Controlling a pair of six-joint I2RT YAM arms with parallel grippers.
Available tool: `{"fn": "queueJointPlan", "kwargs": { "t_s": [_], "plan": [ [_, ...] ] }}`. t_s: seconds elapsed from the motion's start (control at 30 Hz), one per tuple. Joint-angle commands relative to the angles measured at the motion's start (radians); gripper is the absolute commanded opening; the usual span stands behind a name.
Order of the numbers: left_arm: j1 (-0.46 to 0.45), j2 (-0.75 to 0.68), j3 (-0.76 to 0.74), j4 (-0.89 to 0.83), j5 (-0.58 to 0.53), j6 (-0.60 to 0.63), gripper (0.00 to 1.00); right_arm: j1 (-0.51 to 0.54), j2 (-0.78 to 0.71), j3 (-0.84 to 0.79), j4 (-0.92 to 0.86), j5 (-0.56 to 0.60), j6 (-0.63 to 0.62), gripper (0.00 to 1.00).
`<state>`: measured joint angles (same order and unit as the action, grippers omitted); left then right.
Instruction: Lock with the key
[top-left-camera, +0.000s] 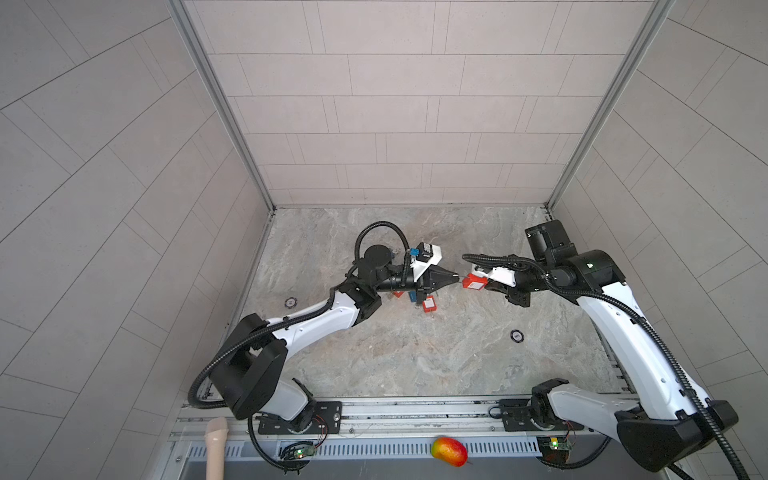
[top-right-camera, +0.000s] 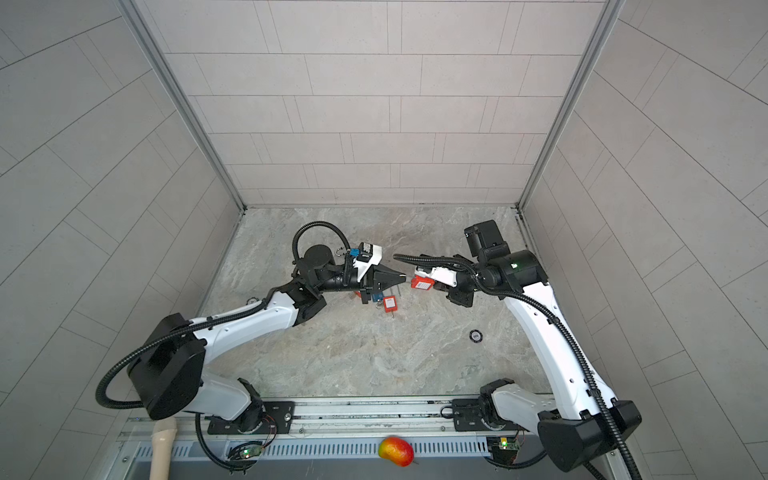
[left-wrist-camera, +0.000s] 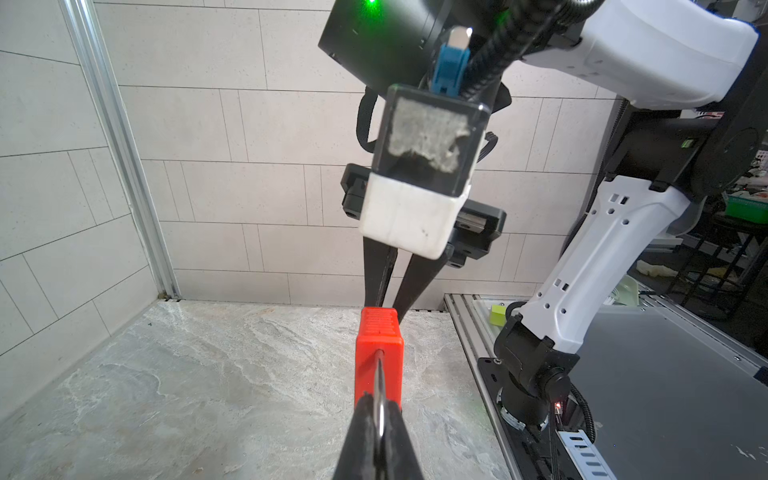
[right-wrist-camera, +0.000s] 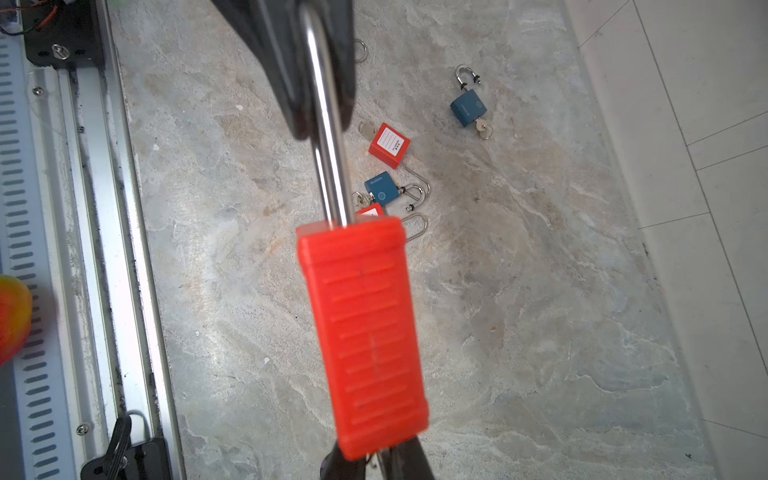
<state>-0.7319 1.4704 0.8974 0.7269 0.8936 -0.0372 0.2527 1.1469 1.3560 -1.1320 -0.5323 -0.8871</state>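
Observation:
A red padlock (top-left-camera: 473, 282) hangs in the air between both grippers above the marble table, also in the other top view (top-right-camera: 422, 284). My left gripper (left-wrist-camera: 379, 409) is shut on its steel shackle (right-wrist-camera: 328, 145), which runs between the black fingers. My right gripper (right-wrist-camera: 376, 461) sits at the opposite, bottom end of the ribbed red body (right-wrist-camera: 365, 332). Its fingers (left-wrist-camera: 378, 282) are drawn close together there on a small metal piece, the key, which is mostly hidden behind the body.
Below lie other padlocks: a red one with a white label (right-wrist-camera: 389, 144), a blue one (right-wrist-camera: 381, 188) and another blue one with a key (right-wrist-camera: 468, 109). A mango (top-left-camera: 449, 451) and a beige handle (top-left-camera: 217, 449) rest on the front rail. Tiled walls enclose three sides.

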Motion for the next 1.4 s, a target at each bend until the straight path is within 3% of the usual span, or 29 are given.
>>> {"fn": "queueJointPlan", "kwargs": {
  "t_s": [0.0, 0.2, 0.63, 1.13, 1.37],
  "plan": [
    [-0.004, -0.028, 0.032, 0.040, 0.001, -0.021, 0.00, 0.000, -0.033, -0.019, 0.035, -0.002, -0.021, 0.10],
    [-0.005, -0.021, 0.030, 0.037, 0.001, -0.027, 0.00, 0.001, -0.062, -0.052, 0.088, -0.006, -0.016, 0.09],
    [0.068, -0.063, 0.023, 0.013, 0.056, -0.001, 0.00, -0.033, -0.001, -0.039, -0.091, -0.031, -0.083, 0.01],
    [0.101, -0.083, 0.031, -0.034, 0.073, 0.069, 0.00, -0.093, 0.017, -0.084, -0.133, -0.049, -0.099, 0.00],
    [0.126, -0.080, 0.079, -0.158, 0.085, 0.111, 0.00, -0.135, -0.012, -0.147, -0.077, -0.044, -0.044, 0.00]
  ]
}}
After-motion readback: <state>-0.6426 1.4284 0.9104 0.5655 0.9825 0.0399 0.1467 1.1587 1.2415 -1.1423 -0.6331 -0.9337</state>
